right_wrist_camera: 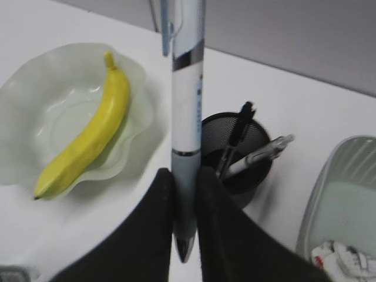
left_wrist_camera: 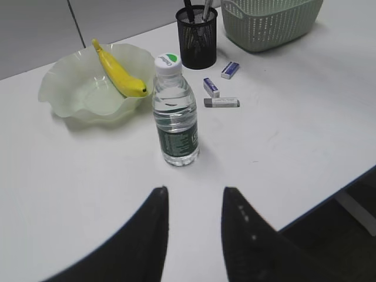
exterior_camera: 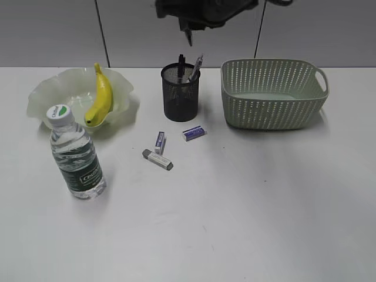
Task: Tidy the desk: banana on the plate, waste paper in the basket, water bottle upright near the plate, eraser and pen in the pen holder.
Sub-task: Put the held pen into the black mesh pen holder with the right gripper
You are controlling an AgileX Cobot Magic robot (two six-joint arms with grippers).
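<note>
My right gripper [right_wrist_camera: 185, 176] is shut on a white-and-grey pen [right_wrist_camera: 188, 88], held upright, tip down, above and just left of the black mesh pen holder [right_wrist_camera: 235, 154]. In the exterior view this pen [exterior_camera: 189, 36] hangs over the holder [exterior_camera: 180, 94], which has two pens in it. Three erasers [exterior_camera: 158, 160] lie in front of the holder. The banana [exterior_camera: 101, 100] rests in the plate [exterior_camera: 44, 97]. The water bottle [left_wrist_camera: 175, 117] stands upright beside the plate. My left gripper [left_wrist_camera: 194, 197] is open and empty, hovering over the desk [left_wrist_camera: 282, 135] short of the bottle. Waste paper [right_wrist_camera: 341, 258] lies in the basket [exterior_camera: 273, 94].
The desk's front edge [left_wrist_camera: 329, 194] runs close to the right of my left gripper. The basket stands right of the pen holder with a narrow gap between them.
</note>
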